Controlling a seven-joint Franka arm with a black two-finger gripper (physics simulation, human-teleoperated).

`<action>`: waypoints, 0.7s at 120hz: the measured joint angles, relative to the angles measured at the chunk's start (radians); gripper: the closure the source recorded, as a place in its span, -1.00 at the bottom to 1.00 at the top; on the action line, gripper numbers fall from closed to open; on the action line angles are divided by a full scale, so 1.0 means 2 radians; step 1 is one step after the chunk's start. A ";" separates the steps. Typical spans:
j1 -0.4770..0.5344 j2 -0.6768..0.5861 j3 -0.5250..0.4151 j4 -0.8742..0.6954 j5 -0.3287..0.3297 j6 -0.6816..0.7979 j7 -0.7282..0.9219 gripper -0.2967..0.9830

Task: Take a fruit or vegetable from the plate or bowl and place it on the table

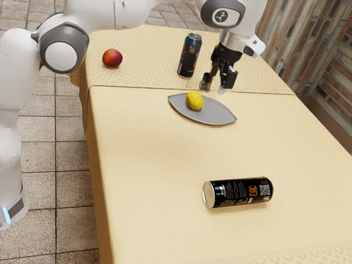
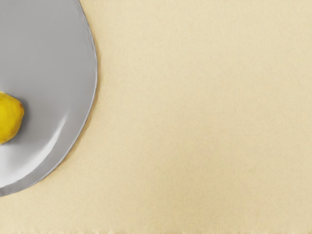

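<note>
In the exterior view my gripper [image 1: 214,87] is open above the table, close to the far edge of the grey plate [image 1: 213,114], with nothing between its fingers. A yellow lemon [image 1: 194,101] rests on that plate, toward its end on the exterior view's left. The wrist view has part of the lemon [image 2: 9,118] on the smooth grey plate [image 2: 48,53], both off to one side of my hand, with bare cloth under the hand.
Behind the plate stands a dark can [image 1: 190,55] close to the gripper. A red fruit [image 1: 112,58] sits near the table edge at the exterior view's left. Another black can [image 1: 239,192] lies on its side on the tablecloth [image 1: 148,159], nearer the camera.
</note>
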 joint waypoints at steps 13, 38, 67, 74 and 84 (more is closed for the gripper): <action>0.003 0.002 -0.002 0.003 0.014 -0.014 -0.001 -0.54; -0.019 -0.019 -0.006 0.004 0.014 -0.026 -0.013 -0.53; 0.031 -0.031 0.004 0.005 0.003 -0.032 -0.039 -0.54; 0.034 -0.031 0.003 0.006 0.001 -0.032 -0.046 -0.54; 0.030 -0.026 0.001 0.004 -0.003 -0.031 -0.061 -0.54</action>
